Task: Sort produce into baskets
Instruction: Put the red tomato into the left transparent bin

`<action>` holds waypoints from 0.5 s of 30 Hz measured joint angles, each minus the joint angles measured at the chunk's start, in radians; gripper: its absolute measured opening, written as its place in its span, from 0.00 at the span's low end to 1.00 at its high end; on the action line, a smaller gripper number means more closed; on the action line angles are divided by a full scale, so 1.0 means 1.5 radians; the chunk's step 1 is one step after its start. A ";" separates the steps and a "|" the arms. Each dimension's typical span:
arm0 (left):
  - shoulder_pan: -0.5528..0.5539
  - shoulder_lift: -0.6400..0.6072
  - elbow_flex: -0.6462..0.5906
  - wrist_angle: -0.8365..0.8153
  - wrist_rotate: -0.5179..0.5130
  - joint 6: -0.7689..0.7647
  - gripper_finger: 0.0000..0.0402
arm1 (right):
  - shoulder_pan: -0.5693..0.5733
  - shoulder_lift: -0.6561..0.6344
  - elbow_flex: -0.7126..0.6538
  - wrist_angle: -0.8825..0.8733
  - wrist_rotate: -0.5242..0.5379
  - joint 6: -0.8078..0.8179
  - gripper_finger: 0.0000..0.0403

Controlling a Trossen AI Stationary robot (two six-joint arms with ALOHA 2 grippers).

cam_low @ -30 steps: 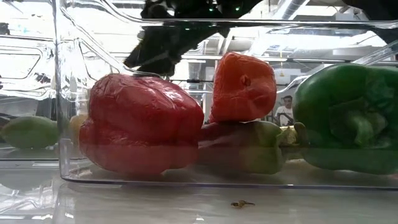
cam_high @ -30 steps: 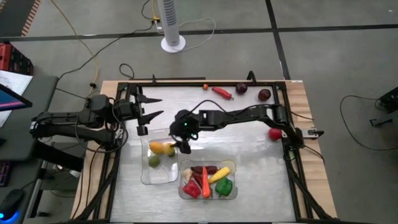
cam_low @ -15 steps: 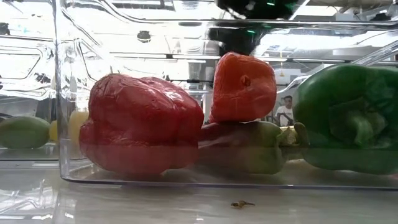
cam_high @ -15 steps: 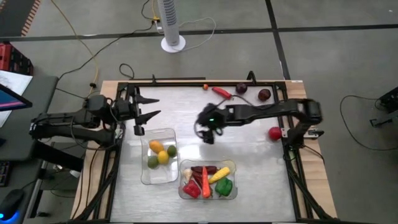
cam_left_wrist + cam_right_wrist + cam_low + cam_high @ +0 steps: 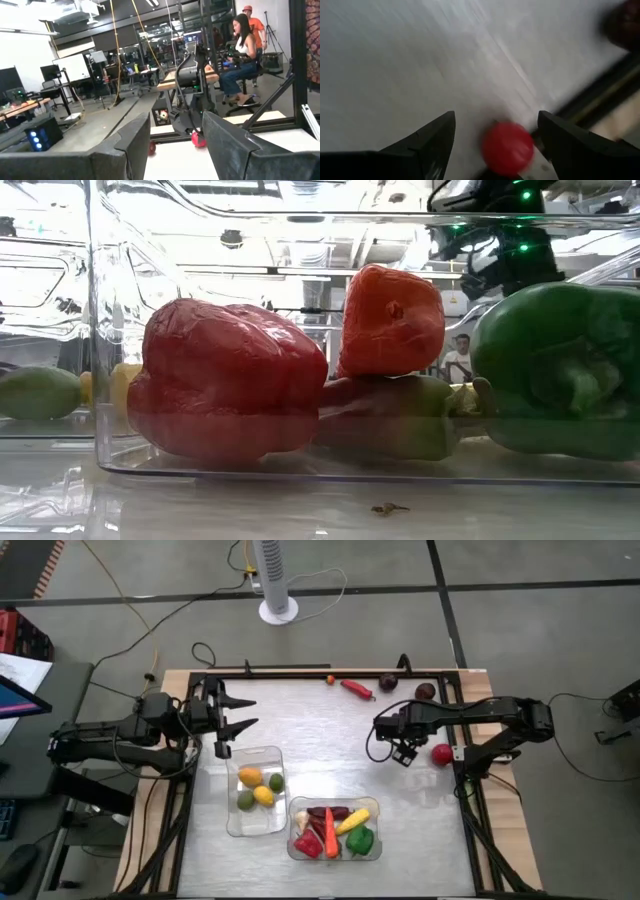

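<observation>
Two clear baskets stand at the near middle of the table. The left basket (image 5: 255, 790) holds an orange piece, a lemon and two limes. The right basket (image 5: 335, 830) holds red, yellow and green peppers (image 5: 225, 380). A red round piece (image 5: 442, 753) lies on the table by the right rail and also shows in the right wrist view (image 5: 507, 147). My right gripper (image 5: 405, 752) is open and empty just left of that piece, which sits ahead of its spread fingers (image 5: 496, 116). My left gripper (image 5: 235, 710) is open and empty above the table's left side (image 5: 175, 120).
A red chilli (image 5: 355, 688) and two dark purple rounds (image 5: 388, 683) (image 5: 426, 692) lie along the far edge. A black frame (image 5: 330, 675) rails in the table. Bare tabletop lies between the baskets and the far pieces. People sit in the room beyond the table (image 5: 240, 65).
My right gripper has drawn away from the left basket's right side and gone toward the table's right edge, ending beside the red round piece. The lemon and limes in the left basket now show uncovered. My left arm has kept still.
</observation>
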 joint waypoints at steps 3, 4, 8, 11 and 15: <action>0.000 0.000 0.000 -0.003 0.000 0.002 0.42 | 0.019 0.005 -0.001 -0.042 -0.001 -0.022 0.77; 0.000 0.000 0.000 -0.006 0.000 0.002 0.42 | 0.024 0.005 -0.004 -0.047 -0.008 -0.032 0.77; 0.000 0.000 0.000 -0.016 0.000 0.015 0.42 | 0.030 0.005 -0.038 -0.064 -0.046 -0.058 0.77; 0.000 0.000 0.000 -0.016 0.000 0.023 0.42 | 0.021 0.005 -0.079 -0.065 -0.060 -0.074 0.79; 0.000 0.000 0.000 -0.015 0.000 0.035 0.42 | 0.002 0.005 -0.119 -0.083 -0.063 -0.078 0.87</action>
